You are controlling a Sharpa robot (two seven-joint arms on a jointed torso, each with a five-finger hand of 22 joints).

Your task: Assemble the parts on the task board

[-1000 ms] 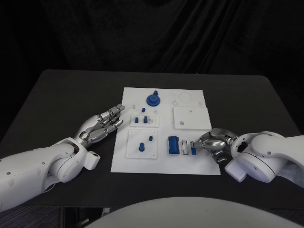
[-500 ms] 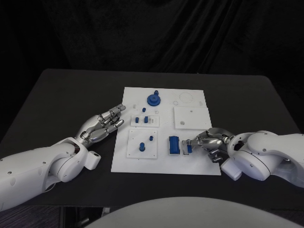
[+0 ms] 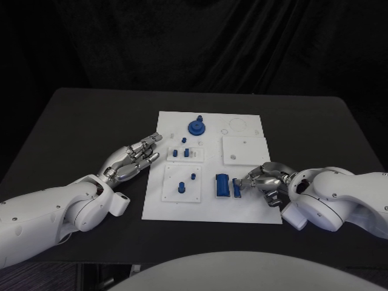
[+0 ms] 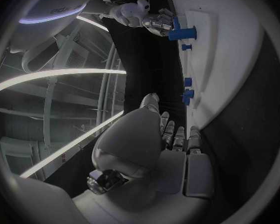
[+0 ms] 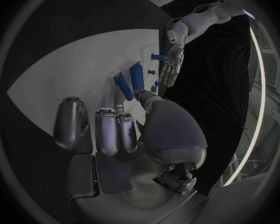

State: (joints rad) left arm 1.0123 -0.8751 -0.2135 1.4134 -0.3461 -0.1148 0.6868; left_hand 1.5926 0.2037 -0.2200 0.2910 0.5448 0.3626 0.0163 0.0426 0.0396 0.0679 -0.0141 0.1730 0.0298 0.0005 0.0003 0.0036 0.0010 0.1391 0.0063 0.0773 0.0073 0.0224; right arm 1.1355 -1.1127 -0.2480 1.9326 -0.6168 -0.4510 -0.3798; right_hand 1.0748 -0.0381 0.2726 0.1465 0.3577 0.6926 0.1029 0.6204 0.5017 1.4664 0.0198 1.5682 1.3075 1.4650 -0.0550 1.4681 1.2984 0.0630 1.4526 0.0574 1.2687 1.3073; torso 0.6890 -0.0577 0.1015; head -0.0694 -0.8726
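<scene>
The right hand [image 3: 262,180] now pinches a thin blue part [image 3: 237,188] beside the block [image 3: 222,185] at the board's [image 3: 247,212] five o'clock, shifted closer; seating seems underway. Left hand [image 3: 134,159] rests open at nine o'clock.

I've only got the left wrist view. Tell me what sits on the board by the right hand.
Observer: The right hand has its fingertips on a thin blue bar. The bar lies right beside a wider blue block near the task board's near edge. I can't tell whether the hand is pinching the bar.
Operator: Now give me the board's far end.
Observer: A round blue part stands there, with a square white plate nearer the robot and off to its right.
</scene>
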